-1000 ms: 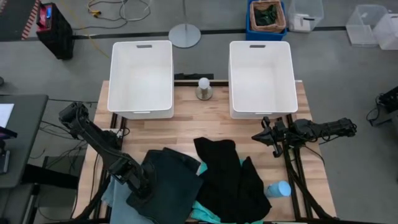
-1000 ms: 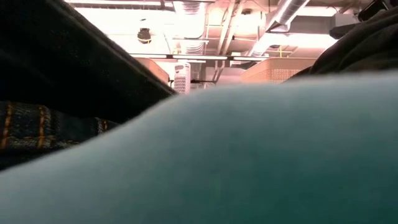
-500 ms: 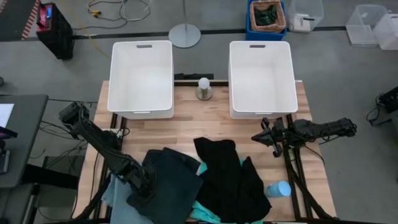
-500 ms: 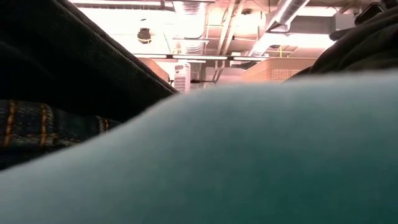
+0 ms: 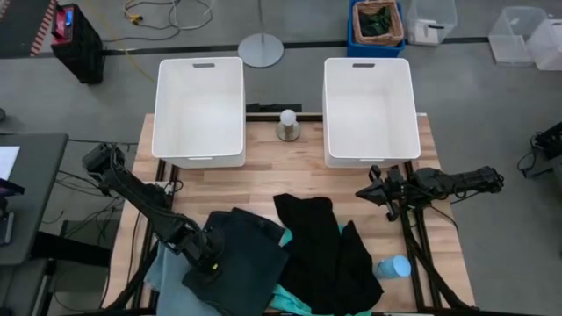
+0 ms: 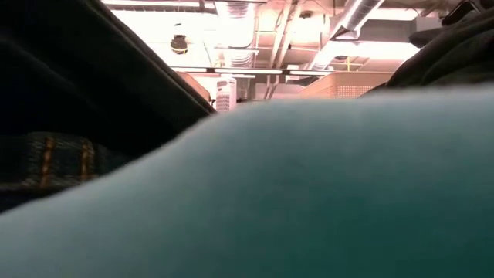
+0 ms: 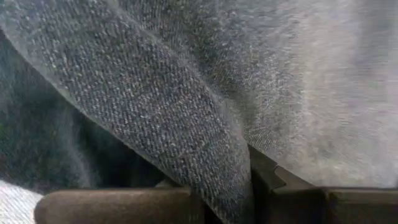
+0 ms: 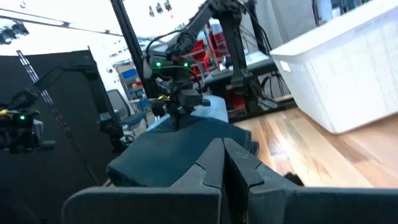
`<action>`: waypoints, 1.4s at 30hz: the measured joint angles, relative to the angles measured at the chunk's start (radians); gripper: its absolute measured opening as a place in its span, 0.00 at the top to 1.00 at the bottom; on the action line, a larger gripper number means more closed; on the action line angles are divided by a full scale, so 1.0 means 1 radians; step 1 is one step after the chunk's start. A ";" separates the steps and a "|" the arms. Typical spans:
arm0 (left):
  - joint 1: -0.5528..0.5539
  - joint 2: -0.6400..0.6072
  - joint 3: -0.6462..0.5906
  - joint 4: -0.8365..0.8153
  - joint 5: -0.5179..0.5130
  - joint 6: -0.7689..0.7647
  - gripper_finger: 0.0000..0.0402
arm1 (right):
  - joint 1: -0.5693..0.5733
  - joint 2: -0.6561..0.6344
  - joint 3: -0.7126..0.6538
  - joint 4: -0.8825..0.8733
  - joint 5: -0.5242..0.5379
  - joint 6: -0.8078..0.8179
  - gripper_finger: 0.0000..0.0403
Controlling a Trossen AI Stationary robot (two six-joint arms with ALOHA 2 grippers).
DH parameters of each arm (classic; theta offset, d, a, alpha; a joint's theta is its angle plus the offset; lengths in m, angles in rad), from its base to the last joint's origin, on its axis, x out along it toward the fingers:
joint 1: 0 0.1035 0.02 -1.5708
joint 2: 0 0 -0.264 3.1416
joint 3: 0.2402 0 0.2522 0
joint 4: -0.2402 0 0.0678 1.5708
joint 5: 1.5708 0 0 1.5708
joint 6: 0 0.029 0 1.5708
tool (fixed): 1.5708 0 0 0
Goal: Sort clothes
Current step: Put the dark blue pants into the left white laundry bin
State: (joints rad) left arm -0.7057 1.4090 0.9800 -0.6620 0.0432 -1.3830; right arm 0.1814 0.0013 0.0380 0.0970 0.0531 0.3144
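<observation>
We find the four soft garments heaped at the near edge of the wooden bench (image 5: 263, 189): a dark teal-green pair of denim trousers on the left of the heap, a black fabric garment (image 5: 325, 250) to its right, a strip of bright turquoise cloth (image 5: 285, 294) showing between and under them, and a dusty grey-blue piece (image 5: 162, 272) poking out at the far left.

Our left end effector (image 5: 208, 259) sits down on the left border of the teal-green trousers, so the garment spreads away from it toward the bench's middle. In the left wrist view a fold of dark woven cloth (image 7: 186, 124) runs down between the dark fingers (image 7: 112, 205); we judge they are pinched on that fold.

The two white plastic bins (image 5: 200, 110) stand across the bench, well apart from the heap, the left one more nearly ahead of this arm.

Our right end effector (image 5: 379, 195) waits at the right edge, fingers together and empty.
</observation>
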 joint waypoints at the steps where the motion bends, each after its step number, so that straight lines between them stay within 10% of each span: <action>1: 0.000 -0.017 0.009 -0.002 -0.021 0.019 0.89 | 0.000 0.000 0.000 0.002 0.000 -0.006 0.94; 21: 0.001 -0.475 0.292 0.067 -0.582 0.647 0.89 | 0.000 0.000 0.000 -0.008 0.000 -0.009 0.94; 42: 0.001 -0.432 0.798 0.320 -1.171 1.597 0.89 | 0.000 0.000 0.000 -0.014 0.000 -0.009 0.94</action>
State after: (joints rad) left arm -0.7048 0.9766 1.7785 -0.3415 -1.1274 0.2138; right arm 0.1818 0.0013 0.0380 0.0826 0.0536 0.3058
